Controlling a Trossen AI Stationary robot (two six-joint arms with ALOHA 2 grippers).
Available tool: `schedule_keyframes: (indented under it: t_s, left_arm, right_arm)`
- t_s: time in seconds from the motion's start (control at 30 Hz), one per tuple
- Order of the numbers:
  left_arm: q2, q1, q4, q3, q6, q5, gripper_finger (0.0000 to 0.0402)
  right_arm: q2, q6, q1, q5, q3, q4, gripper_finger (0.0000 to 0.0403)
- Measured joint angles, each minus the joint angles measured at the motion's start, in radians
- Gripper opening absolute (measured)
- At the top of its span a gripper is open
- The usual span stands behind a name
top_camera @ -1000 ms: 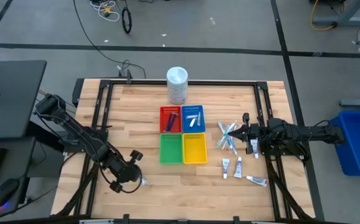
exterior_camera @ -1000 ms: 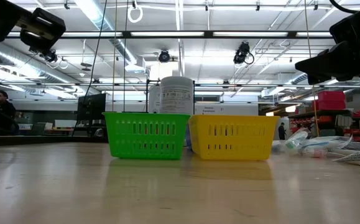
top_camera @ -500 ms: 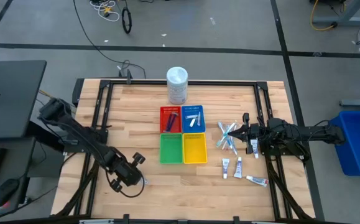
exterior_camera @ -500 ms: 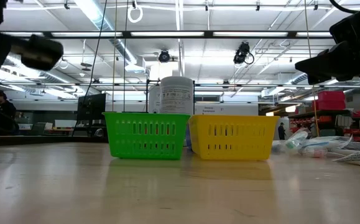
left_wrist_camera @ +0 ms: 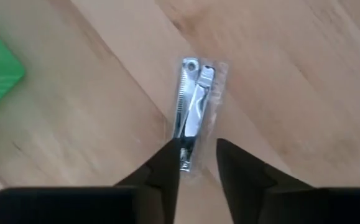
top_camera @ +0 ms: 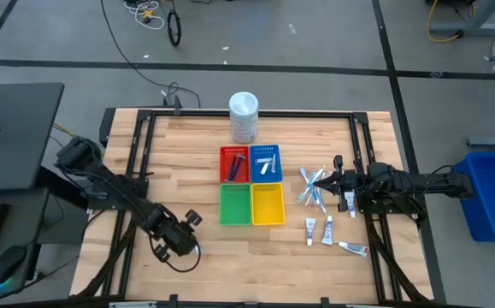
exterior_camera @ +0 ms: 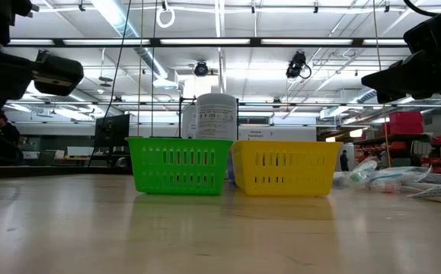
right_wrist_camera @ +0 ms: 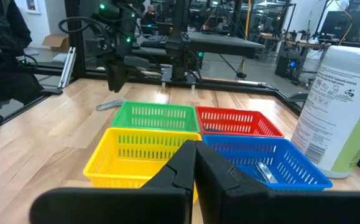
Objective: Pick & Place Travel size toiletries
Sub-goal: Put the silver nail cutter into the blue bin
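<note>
1. In the high view, the left gripper sits in the lower left of the frame, low over the wooden table. Over the last second it has slid a little right and down, onto a small clear sachet it was beside before.

2. The left wrist view shows that sachet, holding a metal nail clipper, flat on the wood. The two dark fingers stand apart, one on each side of its near end, not yet clamped.

3. My reading: the arm has finished its approach and is lined up to close and lift. The sachet is thin and slick, so the pinch may slip.

4. At frame centre are four trays: red, blue, green and yellow. Red holds dark sticks and blue pale items; green and yellow look empty.

5. A white tub stands above the trays.

6. Right of the trays, toothbrushes lie crossed, with small tubes below them.

7. The right gripper waits beside the toothbrushes, unchanged, fingers together.
</note>
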Motion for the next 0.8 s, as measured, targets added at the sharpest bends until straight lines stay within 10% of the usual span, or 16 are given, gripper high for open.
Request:
schedule_keyframes:
  t_s: [0.8]
  left_arm:
    - [0.0,0.012,0.117,-0.09,0.043,-0.052,0.018]
  right_arm:
    - [0.0,0.0,0.0,0.0,0.0,0.0,0.0014]
